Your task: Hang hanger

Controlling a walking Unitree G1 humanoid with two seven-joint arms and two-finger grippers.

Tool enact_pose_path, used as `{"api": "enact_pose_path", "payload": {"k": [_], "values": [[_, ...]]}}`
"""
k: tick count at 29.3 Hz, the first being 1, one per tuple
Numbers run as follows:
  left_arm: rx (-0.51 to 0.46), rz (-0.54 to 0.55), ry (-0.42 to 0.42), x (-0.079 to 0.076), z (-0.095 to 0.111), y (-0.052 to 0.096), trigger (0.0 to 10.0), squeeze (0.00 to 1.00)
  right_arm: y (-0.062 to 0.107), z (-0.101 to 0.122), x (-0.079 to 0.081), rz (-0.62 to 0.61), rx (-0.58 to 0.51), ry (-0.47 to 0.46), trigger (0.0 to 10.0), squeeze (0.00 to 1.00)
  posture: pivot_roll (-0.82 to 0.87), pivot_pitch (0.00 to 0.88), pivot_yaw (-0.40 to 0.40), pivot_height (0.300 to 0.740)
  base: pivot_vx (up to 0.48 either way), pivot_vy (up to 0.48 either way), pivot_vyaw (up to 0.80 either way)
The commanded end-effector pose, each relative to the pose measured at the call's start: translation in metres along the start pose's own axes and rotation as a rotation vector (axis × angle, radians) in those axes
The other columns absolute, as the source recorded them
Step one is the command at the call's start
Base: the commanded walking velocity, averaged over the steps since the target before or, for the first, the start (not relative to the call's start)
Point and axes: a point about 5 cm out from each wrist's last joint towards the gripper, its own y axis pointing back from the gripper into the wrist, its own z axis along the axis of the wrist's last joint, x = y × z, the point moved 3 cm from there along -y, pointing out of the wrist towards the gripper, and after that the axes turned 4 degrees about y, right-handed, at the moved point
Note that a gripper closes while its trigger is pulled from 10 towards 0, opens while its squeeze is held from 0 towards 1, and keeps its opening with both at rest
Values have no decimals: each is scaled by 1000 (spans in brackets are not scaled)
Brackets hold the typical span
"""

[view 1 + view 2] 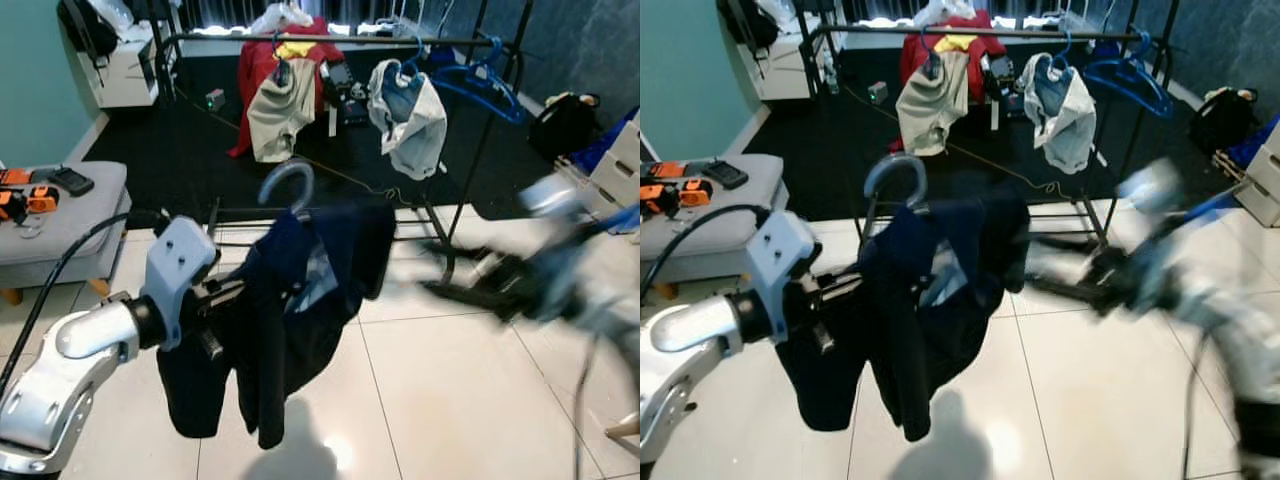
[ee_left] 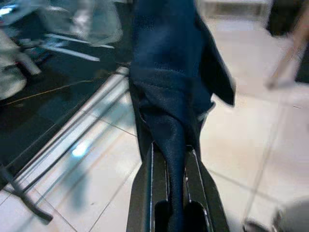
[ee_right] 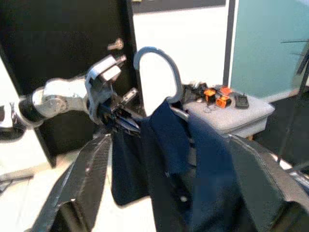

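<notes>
Left eye view: left claw (image 1: 215,300) is clamped on the navy shirt (image 1: 300,300) on a hanger (image 1: 290,185), held up off the floor in front of the rack (image 1: 330,42). The right claw (image 1: 470,285) is blurry beside it.
Left wrist view: fingers (image 2: 145,193) pinch the fabric tight so it won't slip.
Right wrist view: right claw is spread wide, facing the shirt, probably to take the hanger.

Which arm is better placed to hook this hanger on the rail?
Left. The left claw is already shut on the dark garment on the hanger; the right claw is open and blurred.
</notes>
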Motion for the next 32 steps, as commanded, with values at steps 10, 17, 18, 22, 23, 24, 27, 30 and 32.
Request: {"api": "enact_pose_path", "payload": {"k": [10,17,18,22,23,24,27,30,32], "values": [[-103,-347,-104,-45,32,-4,10000,0,8,-42,6,133,447,46,10000,0,-101,83,-5,740,0,0,0],[-124,-463,-110,-57,40,-1,10000,0,1,-45,10,225,476,45,10000,0,-96,78,-4,740,0,0,0],[-124,-463,-110,-57,40,-1,10000,0,1,-45,10,225,476,45,10000,0,-96,78,-4,740,0,0,0],[-105,-502,-115,-62,38,-1,10000,0,-7,-34,14,286,401,47,10000,0,-94,74,-3,740,0,0,0],[-97,-504,-118,-63,37,-1,10000,0,-10,-27,16,301,355,41,10000,0,-94,74,-3,740,0,0,0],[-97,-504,-118,-63,37,-1,10000,0,-10,-27,16,301,355,41,10000,0,-94,74,-3,740,0,0,0],[-77,-486,-124,-60,32,-4,10000,0,-16,-3,22,353,206,13,10000,0,-97,71,-7,740,0,0,0],[-68,-474,-119,-57,28,-5,10000,0,-17,13,27,398,99,-11,10000,0,-99,69,-7,740,0,0,0],[-65,-470,-117,-56,27,-6,10000,0,-17,18,29,414,67,-20,10000,0,-100,69,-8,740,0,0,0]]}}
